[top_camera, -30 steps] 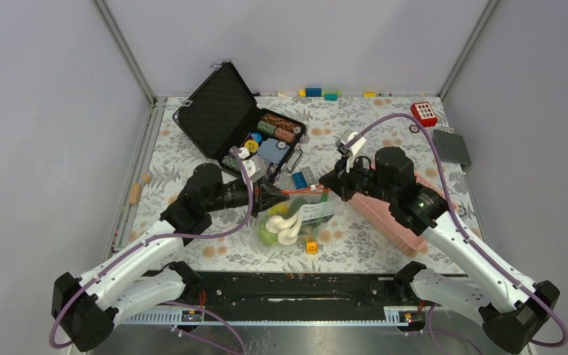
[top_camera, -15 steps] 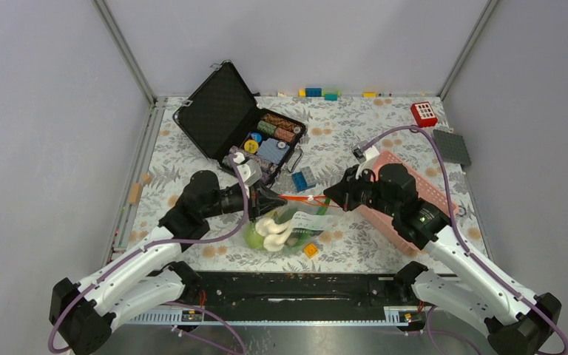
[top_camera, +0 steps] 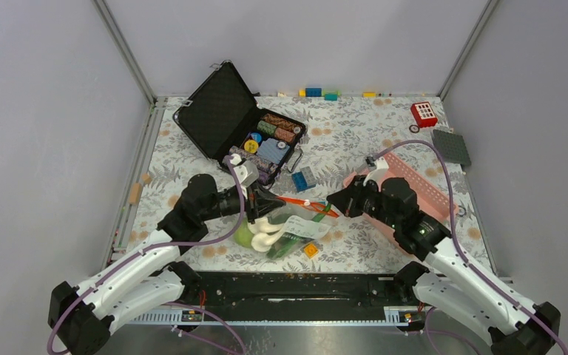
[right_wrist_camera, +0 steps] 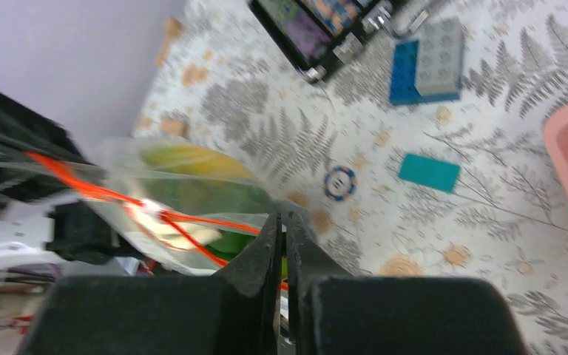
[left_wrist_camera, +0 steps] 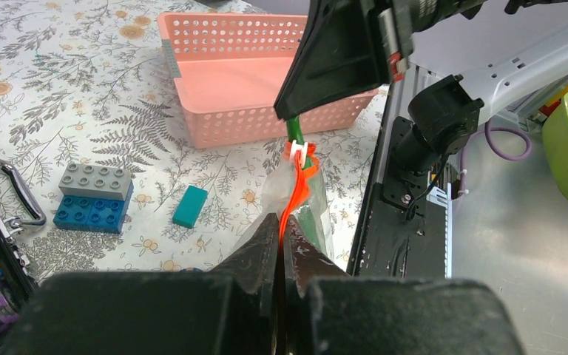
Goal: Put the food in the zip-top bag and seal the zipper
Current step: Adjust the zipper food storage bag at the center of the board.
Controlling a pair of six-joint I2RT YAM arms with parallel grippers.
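Observation:
The clear zip-top bag (top_camera: 290, 225) hangs from my left gripper just above the table. Inside it I see the light-green cabbage (top_camera: 244, 235), white mushroom-like pieces (top_camera: 266, 228) and green pods (top_camera: 288, 244). My left gripper (top_camera: 268, 201) is shut on the left end of the orange-red zipper (top_camera: 292, 201), shown in the left wrist view (left_wrist_camera: 293, 196). The white slider (top_camera: 305, 203) sits mid-strip, also in that view (left_wrist_camera: 301, 150). My right gripper (top_camera: 336, 205) is shut on a green pod that sticks out of the bag's open mouth.
An open black case (top_camera: 218, 111) with poker chips (top_camera: 270, 137) stands at the back left. The pink basket (top_camera: 423, 188) lies under my right arm. Bricks (top_camera: 303, 178) lie behind the bag, and a yellow brick (top_camera: 311, 250) lies near its front. A loose chip (right_wrist_camera: 339, 182) and a teal brick (right_wrist_camera: 429, 172) lie on the cloth.
My right gripper has come down and toward the near edge. The bag has dropped and swung left. My right arm has pulled back off the basket's far end.

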